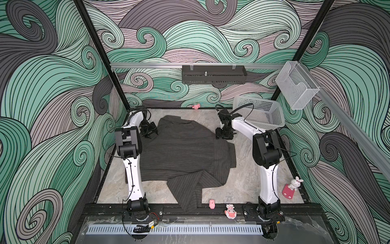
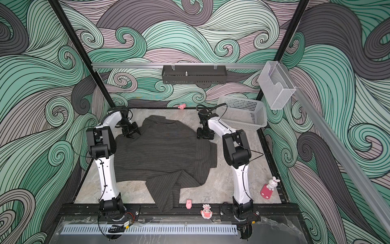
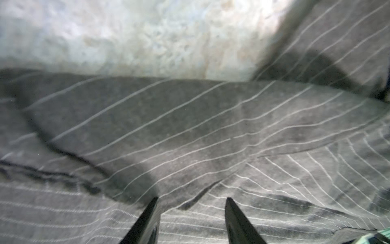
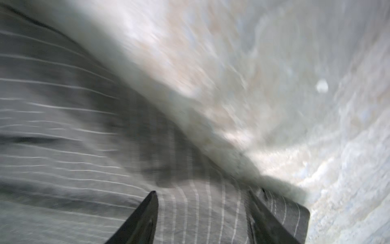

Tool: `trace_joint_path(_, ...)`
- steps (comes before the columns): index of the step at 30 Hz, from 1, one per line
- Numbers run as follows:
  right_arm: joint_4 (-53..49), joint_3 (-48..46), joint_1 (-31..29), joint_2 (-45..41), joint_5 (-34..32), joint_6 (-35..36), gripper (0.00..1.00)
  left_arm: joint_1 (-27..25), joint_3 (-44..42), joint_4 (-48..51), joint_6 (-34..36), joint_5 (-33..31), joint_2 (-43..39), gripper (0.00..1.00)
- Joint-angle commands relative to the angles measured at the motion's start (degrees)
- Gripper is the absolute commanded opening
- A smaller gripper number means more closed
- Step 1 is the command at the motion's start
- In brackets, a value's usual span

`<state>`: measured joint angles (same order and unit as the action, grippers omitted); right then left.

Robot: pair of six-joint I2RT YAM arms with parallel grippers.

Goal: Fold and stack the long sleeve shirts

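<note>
One long sleeve shirt [image 1: 181, 152] [image 2: 156, 152], dark charcoal with thin pale pinstripes, lies spread on the marbled table [image 1: 244, 181]. One sleeve [image 1: 190, 192] runs to the front rail. My left gripper [image 1: 152, 135] [image 2: 135, 135] hovers at the shirt's far left edge. In the left wrist view it [image 3: 192, 200] stands open over striped cloth [image 3: 190, 126]. My right gripper [image 1: 223, 138] [image 2: 204, 137] is at the shirt's far right edge. In the blurred right wrist view it [image 4: 202, 193] is open, with cloth [image 4: 63, 126] lying flat between the fingers.
A white perforated basket [image 1: 261, 114] stands at the back right. Small pink toys sit at the back wall [image 1: 196, 106] and the front rail [image 1: 211, 204], beside a figurine [image 1: 230, 211]. A bunny on a pink stand [image 1: 292, 188] is at the right edge.
</note>
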<state>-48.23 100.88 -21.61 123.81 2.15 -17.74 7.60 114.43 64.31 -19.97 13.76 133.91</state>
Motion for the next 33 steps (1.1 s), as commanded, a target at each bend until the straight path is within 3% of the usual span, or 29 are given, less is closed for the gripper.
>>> trace_joint_path(1, -0.4, 4.4, -2.0, 2.5, 1.6, 6.6, 0.69, 0.0, -1.0, 1.3, 0.2, -1.2, -2.3, 0.54)
trace_joint_path(6, 2.0, 11.6, -3.3, 8.4, 4.7, 13.8, 0.71, 0.7, -0.9, 1.6, 0.3, 1.2, -4.0, 0.54)
trace_joint_path(11, -3.8, 25.6, -3.3, 18.2, 7.4, 18.2, 0.71, 1.4, -1.5, 2.2, 1.0, 2.6, -5.5, 0.54)
trace_joint_path(12, -5.4, 28.2, -3.3, 19.7, 7.9, 18.8, 0.66, 1.6, -1.7, 2.2, 1.2, 2.9, -5.9, 0.53)
trace_joint_path(13, -6.9, 30.8, -3.4, 20.7, 8.6, 19.2, 0.56, 1.8, -2.0, 2.2, 1.5, 3.0, -6.5, 0.53)
trace_joint_path(14, -7.8, 32.1, -3.7, 20.9, 8.9, 19.4, 0.4, 2.1, -2.3, 2.2, 1.6, 2.9, -7.0, 0.52)
trace_joint_path(16, -7.9, 31.0, -5.3, 19.0, 6.8, 20.5, 0.18, 2.6, -2.9, 2.2, 1.9, 3.0, -8.2, 0.52)
trace_joint_path(21, -7.7, 23.4, -13.8, 10.2, -11.6, 16.5, 0.0, 4.2, -6.3, 0.7, 1.9, 3.4, -12.1, 0.51)
trace_joint_path(27, -12.2, 17.7, -27.3, 9.8, -31.9, 6.7, 0.0, 6.0, -9.6, -0.8, 1.3, 3.9, -17.3, 0.52)
trace_joint_path(30, -15.3, 17.6, -33.5, 12.5, -34.3, 3.0, 0.02, 7.0, -11.2, -2.0, 0.8, 3.7, -20.0, 0.51)
trace_joint_path(33, -16.2, 15.7, -38.8, 12.9, -30.5, 0.4, 0.13, 8.0, -12.2, -2.5, 0.5, 3.5, -21.7, 0.51)
